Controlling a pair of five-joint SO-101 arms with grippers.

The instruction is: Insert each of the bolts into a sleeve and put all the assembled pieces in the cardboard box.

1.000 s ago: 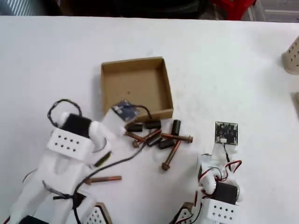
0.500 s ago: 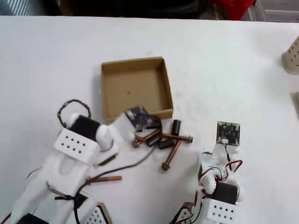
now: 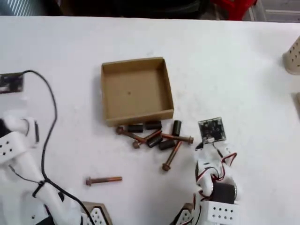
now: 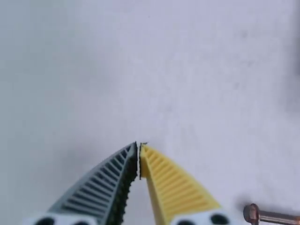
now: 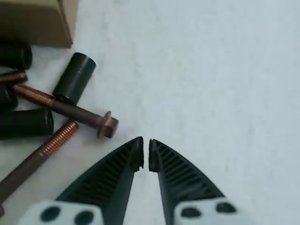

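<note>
The open cardboard box (image 3: 136,91) holds nothing. Just in front of it lies a pile of several black sleeves (image 3: 153,125) and copper bolts (image 3: 178,138). One bolt (image 3: 104,179) lies apart, nearer the front left. The left arm (image 3: 14,140) is at the table's far left. Its gripper (image 4: 139,147) is shut and empty over bare table, with a bolt head (image 4: 253,213) close by. The right arm (image 3: 213,187) stands right of the pile. Its gripper (image 5: 145,151) is shut on nothing, just short of a flanged bolt (image 5: 65,108) and a sleeve (image 5: 74,77).
A corner of the box (image 5: 37,21) shows in the right wrist view, with another sleeve (image 5: 26,123) and a threaded bolt (image 5: 37,157) beside it. A perforated beige object (image 3: 293,56) sits at the far right edge. White table spreads around the box.
The left arm has pulled away from the pile to the table's far left, uncovering the sleeves and a bolt by the box. The right arm has leaned slightly left toward the pile.
</note>
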